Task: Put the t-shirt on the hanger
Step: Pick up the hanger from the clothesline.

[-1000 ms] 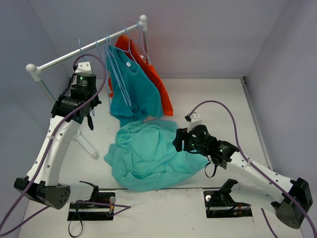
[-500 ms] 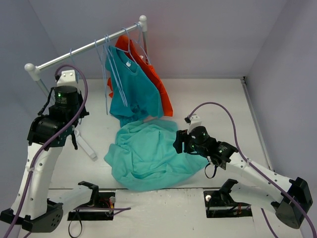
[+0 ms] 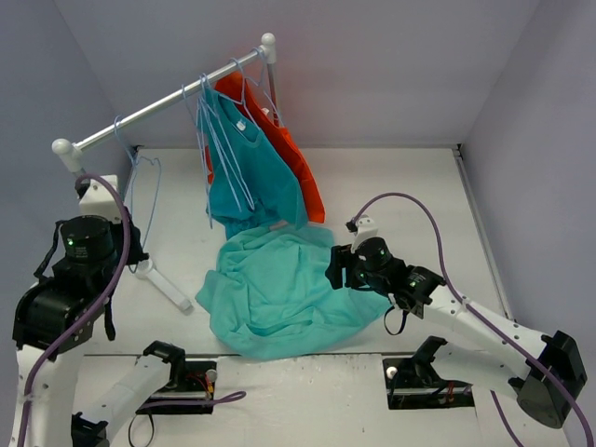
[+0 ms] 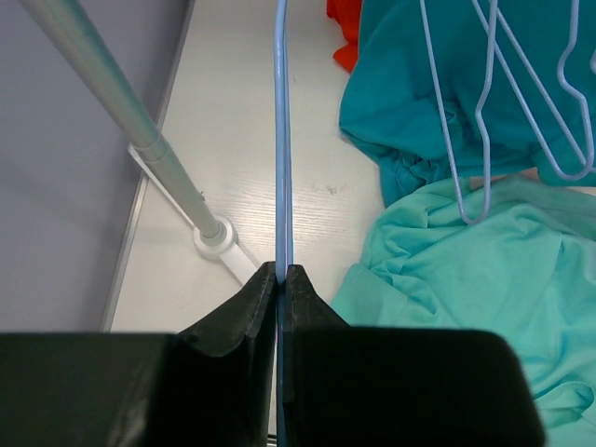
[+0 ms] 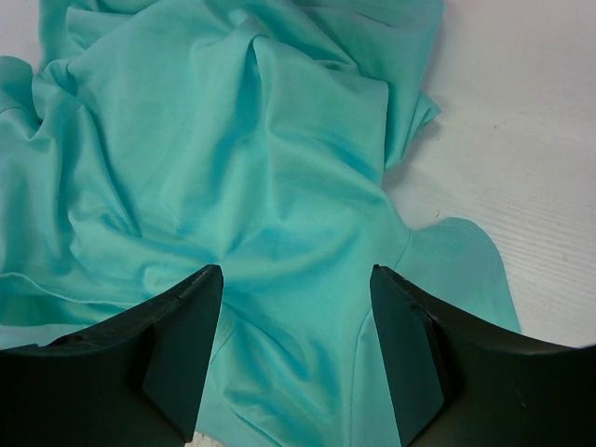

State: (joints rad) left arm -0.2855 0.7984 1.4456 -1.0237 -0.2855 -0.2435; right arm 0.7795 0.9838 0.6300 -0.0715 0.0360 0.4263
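A white worktop (image 3: 419, 186), boxed in by pale grey-lilac walls (image 3: 391, 65), carries a clothes rail (image 3: 168, 101) running from the far middle down to the left. A darker teal shirt (image 3: 247, 177) and an orange-red garment (image 3: 303, 182) hang from it.

The t-shirt (image 3: 279, 289) lies crumpled on the worktop in front of the rail, between the two arms, with nothing threaded through it.

The step in hand looks like fetching the hanger (image 4: 282, 140). The left arm (image 3: 79, 270) is drawn up at the left edge, and the left jaws are pressed together on the thin blue wire, which runs straight up out of the pinch in the left wrist view. From above, the hook sits close to the left end of the rail. Whether it is clear of the bar cannot be told.

The right arm (image 3: 438, 303) reaches over the right side of the t-shirt. The right jaws are spread wide and hold nothing, with mint cloth filling the gap below them. Whether the tips touch the fabric cannot be told.

The next move probably calls for bringing the hanger down to the shirt. The right jaws would need to pinch a single layer near the neck or hem so that an opening can be lifted for the wire to enter. The heaped folds hide the neckline, so finding it may be the awkward part.
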